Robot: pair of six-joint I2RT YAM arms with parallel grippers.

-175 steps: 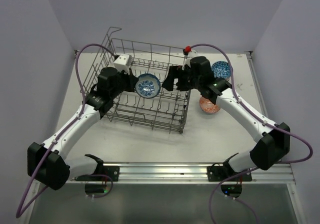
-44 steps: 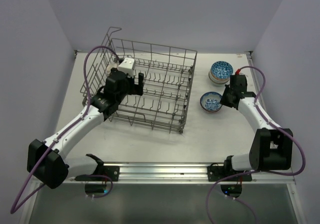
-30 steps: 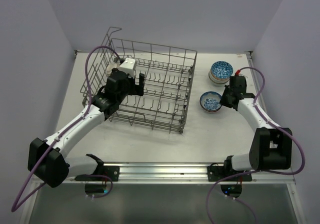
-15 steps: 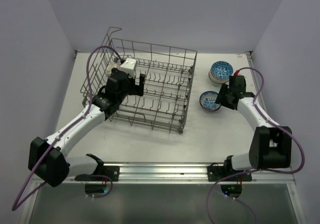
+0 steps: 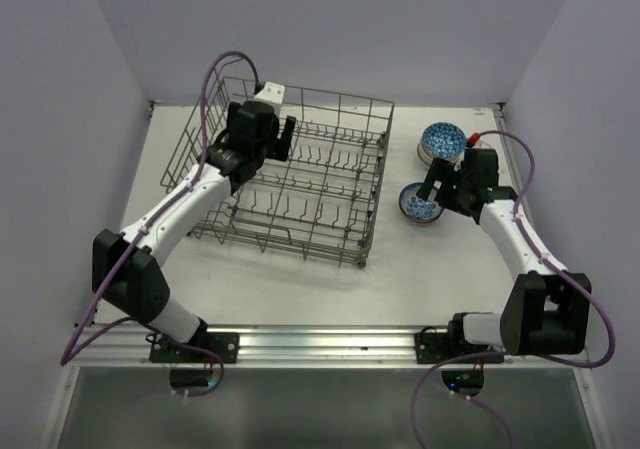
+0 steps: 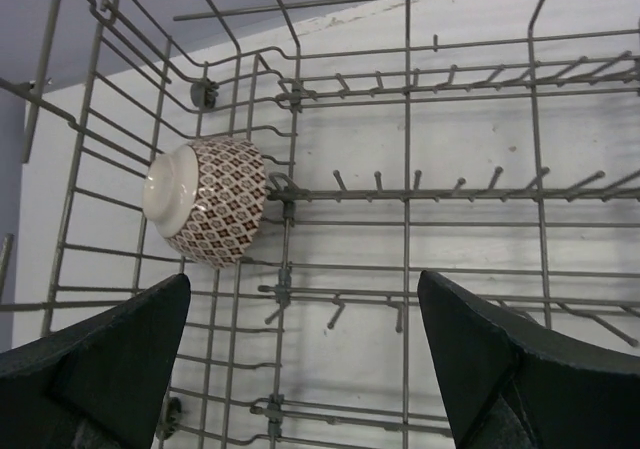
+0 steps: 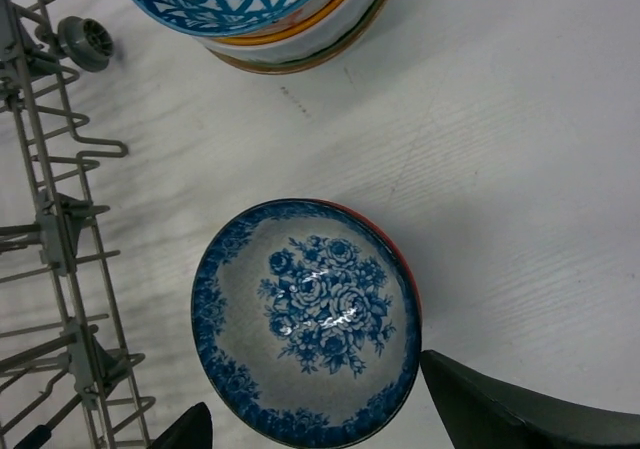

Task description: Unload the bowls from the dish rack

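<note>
Left hand (image 6: 303,281) hangs inside the dish rack (image 5: 371,201) with its two fingers spread wide and nothing between them. Right hand (image 7: 312,394) is spread wide too, low over the bench (image 5: 300,289), and grips nothing.

Most of the bench's left half is taken up by the dish rack, a big grey wire basket with rows of upright tines, which stands slightly askew. The left arm reaches over its near-left wall to the far-left corner.

One bowl is in the rack - a brown diamond-patterned bowl (image 6: 205,201) with a white foot. It lies on its side against the tines, foot turned outward, ahead of the left finger and off to that side, clear of both fingers.

Right of the rack, on the bare bench, stands a stack of bowls (image 5: 441,141) topped by one with a blue lattice pattern. Just nearer sits a blue flowered bowl (image 7: 305,319), upright, a thin red edge showing along one side. It lies between the right hand's fingertips - whether either tip touches its rim I cannot tell.
</note>
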